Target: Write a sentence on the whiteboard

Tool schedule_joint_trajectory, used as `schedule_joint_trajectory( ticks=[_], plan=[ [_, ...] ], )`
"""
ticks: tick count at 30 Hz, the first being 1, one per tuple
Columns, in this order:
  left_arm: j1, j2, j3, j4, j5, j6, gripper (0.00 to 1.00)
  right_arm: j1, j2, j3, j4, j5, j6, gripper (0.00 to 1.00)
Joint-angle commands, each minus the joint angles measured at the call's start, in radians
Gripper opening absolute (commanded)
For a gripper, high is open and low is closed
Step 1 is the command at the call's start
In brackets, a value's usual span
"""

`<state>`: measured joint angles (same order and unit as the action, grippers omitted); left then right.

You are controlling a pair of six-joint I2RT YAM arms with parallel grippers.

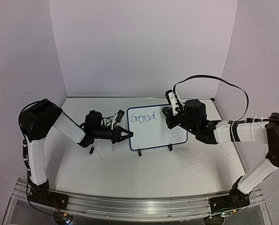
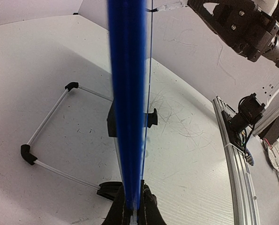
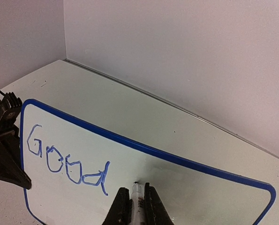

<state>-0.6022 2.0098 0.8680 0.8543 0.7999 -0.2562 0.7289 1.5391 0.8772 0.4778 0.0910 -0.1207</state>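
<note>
1. Aluminium rail [image 1: 130,206] runs along the near edge of the table [image 1: 106,173], whose grey-white top is scratched.
2. A small black piece [image 1: 91,150] lies left of centre on the table, just in front of the left arm's wrist.
3. Two little black feet [image 1: 139,152] hold the whiteboard [image 1: 158,136] upright near the middle of the table, a little toward its right edge, with its face turned to the near side.
4. The left gripper [image 1: 128,135] reaches in from the left – its fingers are clamped on the left edge of the board's blue frame [image 2: 127,93], which the left wrist view shows edge-on between them.
5. Blue lettering [image 3: 66,161] reading "Good" sits in the board's upper left corner; the rest of the white face is bare.
6. The right gripper [image 3: 135,201] comes in at the board's upper right corner – its fingers are closed around a marker [image 3: 136,193], whose tip is at the white face, to the right of the word.
7. A pale wall [image 1: 144,47] stands along the far edge of the table.
</note>
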Motion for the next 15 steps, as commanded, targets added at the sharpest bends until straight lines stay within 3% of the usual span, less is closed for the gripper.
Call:
schedule_joint_trajectory(
  ticks=[1, 15],
  plan=[
    [0.009, -0.033, -0.006, -0.057, -0.091, 0.069, 0.0, 0.0, 0.017, 0.042, 0.036, 0.035, -0.004, 0.0],
    [0.009, -0.04, -0.005, -0.064, -0.093, 0.074, 0.0, 0.0, 0.015, 0.015, 0.011, 0.055, 0.015, 0.0]
  ],
)
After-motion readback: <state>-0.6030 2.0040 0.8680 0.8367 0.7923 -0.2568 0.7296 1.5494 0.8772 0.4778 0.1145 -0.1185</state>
